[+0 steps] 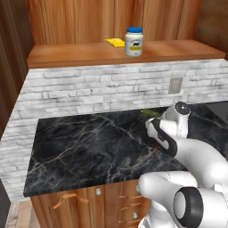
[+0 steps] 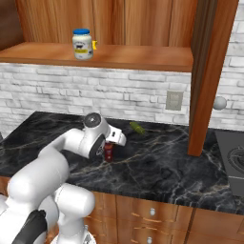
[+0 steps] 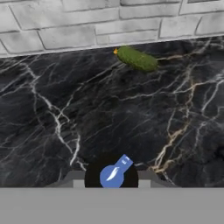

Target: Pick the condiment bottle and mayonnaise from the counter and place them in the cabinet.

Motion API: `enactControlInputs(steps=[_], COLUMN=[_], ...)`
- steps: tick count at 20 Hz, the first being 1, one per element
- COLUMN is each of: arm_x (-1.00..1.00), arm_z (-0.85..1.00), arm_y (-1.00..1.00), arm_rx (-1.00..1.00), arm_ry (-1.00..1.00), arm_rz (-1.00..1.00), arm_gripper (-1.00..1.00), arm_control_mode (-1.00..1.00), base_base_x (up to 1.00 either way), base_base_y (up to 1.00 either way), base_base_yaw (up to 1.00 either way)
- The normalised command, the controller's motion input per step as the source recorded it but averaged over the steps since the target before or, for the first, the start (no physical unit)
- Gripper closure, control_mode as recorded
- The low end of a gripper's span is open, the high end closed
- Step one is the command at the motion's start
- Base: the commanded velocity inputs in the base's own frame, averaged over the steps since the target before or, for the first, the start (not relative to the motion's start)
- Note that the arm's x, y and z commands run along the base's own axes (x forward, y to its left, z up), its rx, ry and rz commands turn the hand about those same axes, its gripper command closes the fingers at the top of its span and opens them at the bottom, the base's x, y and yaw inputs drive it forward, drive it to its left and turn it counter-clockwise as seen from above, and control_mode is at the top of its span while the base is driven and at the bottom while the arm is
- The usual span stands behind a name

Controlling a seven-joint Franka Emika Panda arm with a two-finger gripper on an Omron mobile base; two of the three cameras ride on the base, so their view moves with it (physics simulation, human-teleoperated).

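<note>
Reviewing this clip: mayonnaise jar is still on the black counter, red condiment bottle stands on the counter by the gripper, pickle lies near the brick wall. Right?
Not quite. The mayonnaise already stands on the cabinet shelf, as the right base view shows. The rest holds: the condiment bottle stands on the counter at the gripper, and the pickle lies near the brick wall.

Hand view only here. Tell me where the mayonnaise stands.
Observer: The mayonnaise stands upright on the cabinet shelf, above the brick wall.
Operator: Report what lies near it.
Observer: A flat yellow thing lies close by it on the same shelf.
Operator: Describe the dark round thing at my tool.
Observer: That is the cap of the condiment bottle. Its red body stands upright on the counter, directly under the tool. I cannot tell whether the fingers grip it.
</note>
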Motion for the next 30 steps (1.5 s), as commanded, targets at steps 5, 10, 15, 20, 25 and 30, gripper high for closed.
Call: enactControlInputs(steps=[5, 10, 15, 20, 25, 30], arm_x=[-0.07, -0.06, -0.05, -0.23, -0.19, -0.07], arm_z=[0.69, 0.71, 0.67, 0.50, 0.54, 0.57], arm_y=[0.00, 0.00, -0.02, -0.17, -0.19, -0.07], arm_rx=[-0.04, -0.04, -0.03, -0.02, -0.01, -0.01], arm_ry=[-0.07, -0.09, -0.10, -0.14, -0.16, -0.12], arm_rz=[0.00, 0.00, 0.00, 0.00, 0.00, 0.00], arm_gripper=[1.00, 1.00, 1.00, 1.00, 1.00, 1.00], arm_control_mode=[-1.00, -1.00, -1.00, -1.00, -1.00, -1.00], base_base_x=[0.00, 0.00, 0.00, 0.00, 0.00, 0.00], base_base_y=[0.00, 0.00, 0.00, 0.00, 0.00, 0.00], base_base_yaw=[0.00, 0.00, 0.00, 0.00, 0.00, 0.00])
